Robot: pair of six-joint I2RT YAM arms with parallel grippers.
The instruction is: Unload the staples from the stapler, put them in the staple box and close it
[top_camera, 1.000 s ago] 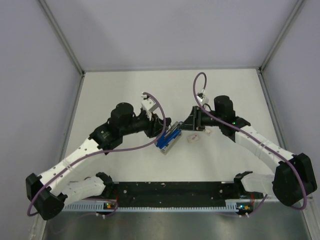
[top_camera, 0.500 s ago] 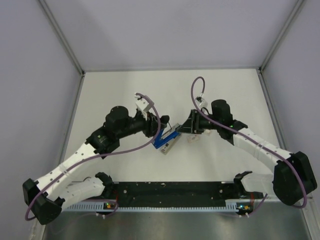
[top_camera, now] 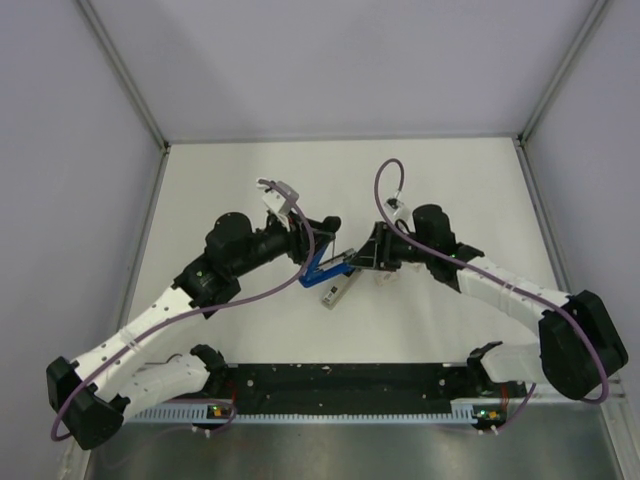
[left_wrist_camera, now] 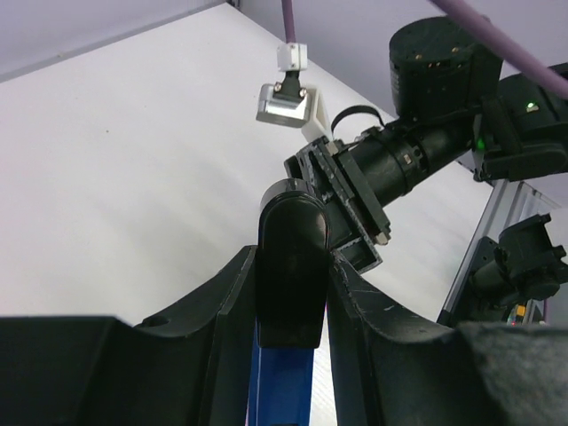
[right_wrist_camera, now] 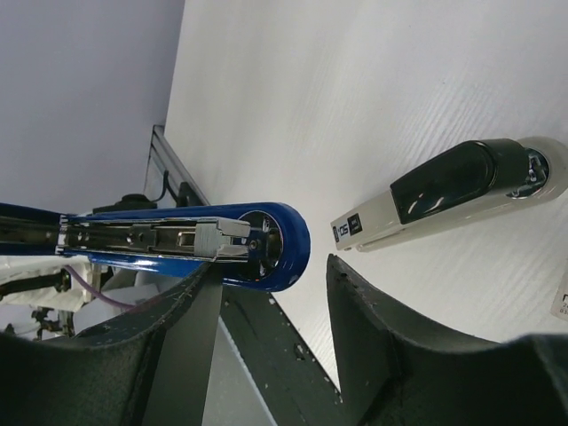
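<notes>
The blue stapler [top_camera: 325,268] is held tilted above the table by my left gripper [top_camera: 320,252], which is shut on its black end [left_wrist_camera: 293,266]. In the right wrist view its open metal magazine [right_wrist_camera: 151,238] faces the camera and its rounded blue end [right_wrist_camera: 280,248] sits between the fingers of my right gripper [right_wrist_camera: 271,271], which is open. My right gripper also shows in the top view [top_camera: 356,259]. A beige and black stapler lies on the table just below, and shows in the top view too [top_camera: 336,290]. No loose strip of staples shows.
A small whitish-pink box [top_camera: 385,278] lies on the table under the right wrist. The white table [top_camera: 450,180] is walled at the back and sides. A black rail [top_camera: 340,385] runs along the near edge between the arm bases.
My left gripper has swung the blue stapler up, away from the beige stapler. My right gripper has moved down at the stapler's free end.
</notes>
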